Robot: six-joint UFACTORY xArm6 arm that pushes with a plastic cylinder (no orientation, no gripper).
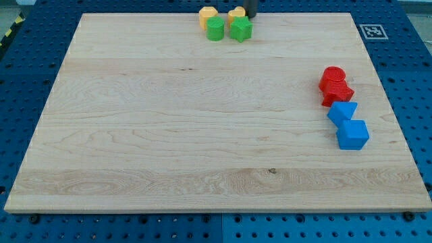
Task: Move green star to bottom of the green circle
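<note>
The wooden board point(169, 135) is bare in its near half, save on the right. On the view's right sit two blue blocks: a blue cube point(352, 133) closest, and a blue block point(342, 111) touching it just behind. Behind those are a red star point(337, 92) and a red round block point(332, 76), pressed close together. Far back, at the view's top edge, four blocks huddle. The green circle point(215, 29) is on the left and the green star point(241, 29) just beside it on the right. Behind them are two yellow blocks point(208, 13) point(236, 13). My tip point(250, 17) is a plain rod, not a hand; it stands just behind the green star, right of the yellow blocks.
</note>
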